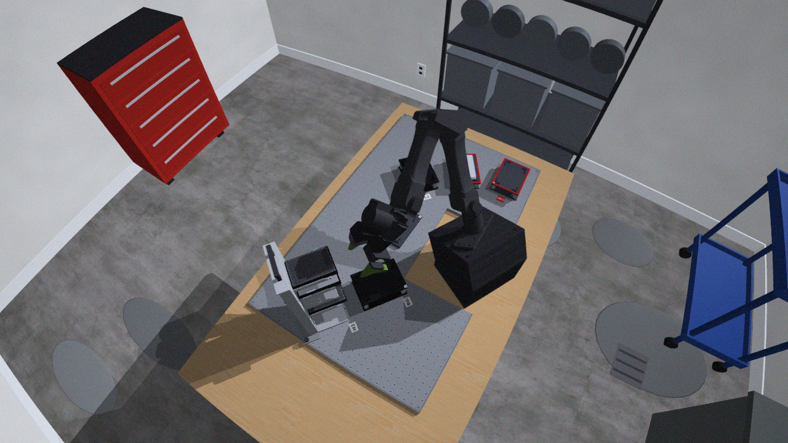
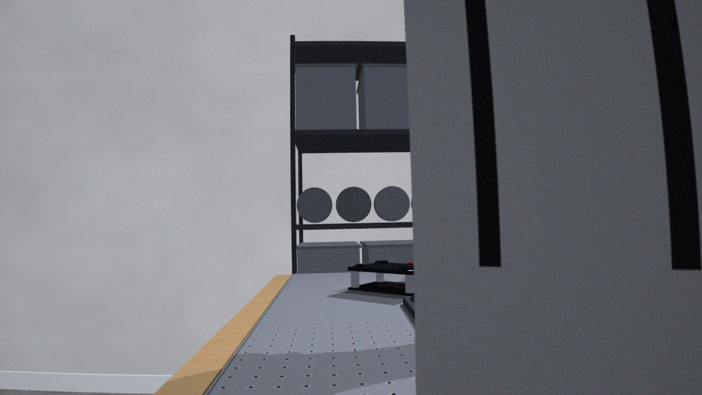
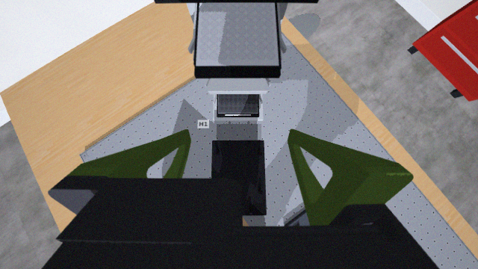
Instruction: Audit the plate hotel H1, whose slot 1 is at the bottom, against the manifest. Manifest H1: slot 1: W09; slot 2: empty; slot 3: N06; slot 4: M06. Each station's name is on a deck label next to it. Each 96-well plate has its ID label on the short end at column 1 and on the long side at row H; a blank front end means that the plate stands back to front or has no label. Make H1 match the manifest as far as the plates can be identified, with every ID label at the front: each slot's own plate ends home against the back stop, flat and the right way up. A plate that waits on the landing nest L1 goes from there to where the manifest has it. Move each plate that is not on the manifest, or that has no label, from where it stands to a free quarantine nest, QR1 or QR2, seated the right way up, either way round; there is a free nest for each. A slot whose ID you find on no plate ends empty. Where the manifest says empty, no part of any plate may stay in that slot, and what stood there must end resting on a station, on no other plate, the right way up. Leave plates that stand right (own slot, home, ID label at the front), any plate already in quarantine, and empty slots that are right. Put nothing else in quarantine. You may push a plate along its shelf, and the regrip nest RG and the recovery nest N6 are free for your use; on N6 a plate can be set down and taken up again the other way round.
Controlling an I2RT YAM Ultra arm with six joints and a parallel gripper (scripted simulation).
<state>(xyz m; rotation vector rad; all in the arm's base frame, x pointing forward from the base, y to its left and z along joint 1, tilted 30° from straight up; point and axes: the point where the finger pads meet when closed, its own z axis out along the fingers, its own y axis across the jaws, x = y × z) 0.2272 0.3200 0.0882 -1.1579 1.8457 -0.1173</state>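
Observation:
The plate hotel H1 (image 1: 308, 278) stands at the mat's front left, a grey tower with stacked shelves. In the wrist view its top (image 3: 237, 37) lies ahead, and a dark plate (image 3: 238, 104) shows at the front of a lower shelf, behind the H1 label (image 3: 203, 124). I can read no plate IDs. My gripper (image 3: 239, 134) is open and empty, its green fingers spread wide above a black station (image 3: 238, 164) in front of the hotel. In the top view the gripper (image 1: 367, 258) hangs over this black station (image 1: 378, 286). I cannot tell whether a plate lies on it.
Two red-framed quarantine nests (image 1: 509, 177) (image 1: 473, 168) sit at the mat's far end behind the arm. The black robot base (image 1: 478, 256) stands right of the gripper. In the exterior view the hotel's grey wall (image 2: 554, 196) blocks most of the view; a raised black nest (image 2: 380, 267) shows beyond.

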